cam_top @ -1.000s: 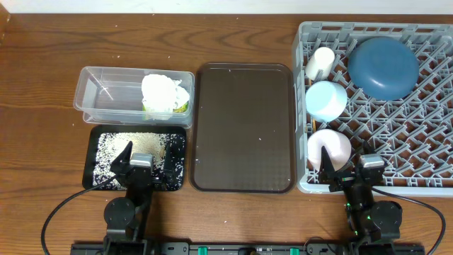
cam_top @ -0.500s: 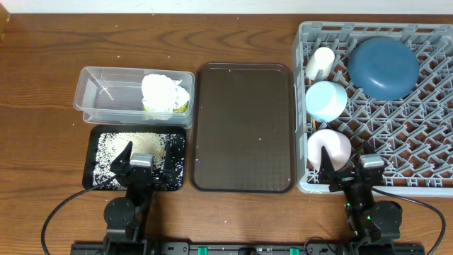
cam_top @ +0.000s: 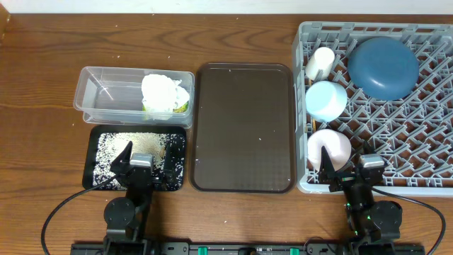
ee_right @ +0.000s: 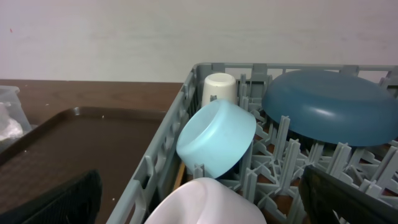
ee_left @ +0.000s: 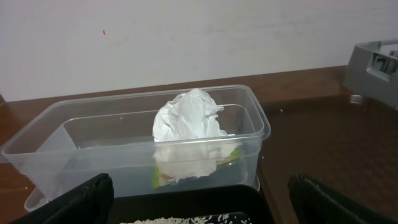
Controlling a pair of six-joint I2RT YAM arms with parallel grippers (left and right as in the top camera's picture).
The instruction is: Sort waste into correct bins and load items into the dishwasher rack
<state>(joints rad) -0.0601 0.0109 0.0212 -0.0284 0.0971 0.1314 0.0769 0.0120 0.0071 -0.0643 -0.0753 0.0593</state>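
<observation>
Both arms sit folded low at the bottom edge, left tool (cam_top: pixel 144 166) and right tool (cam_top: pixel 354 170) wide open and empty, unchanged from earlier; napkins (cam_top: pixel 164 91) in clear tub (cam_top: pixel 99 92) upper left, blue bowl (cam_top: pixel 383 67) in rack (cam_top: pixel 425 142) upper right.

The overhead camera looks straight down from well above, taking in the whole worktop (cam_top: pixel 42 57), from the clear tub (cam_top: pixel 106 92) across the brown serving tray (cam_top: pixel 244 127) to the dishwasher rack (cam_top: pixel 425 177), with both arms at the near edge. The left wrist camera sits low and close, facing the far wall across the tub, with the left gripper (ee_left: pixel 205 208) at its bottom corners. The right wrist camera, equally low, faces the same wall over the rack's near left corner, with the right gripper (ee_right: pixel 202 199) at its bottom corners. Both wrist views catch the serving tray between them.
</observation>
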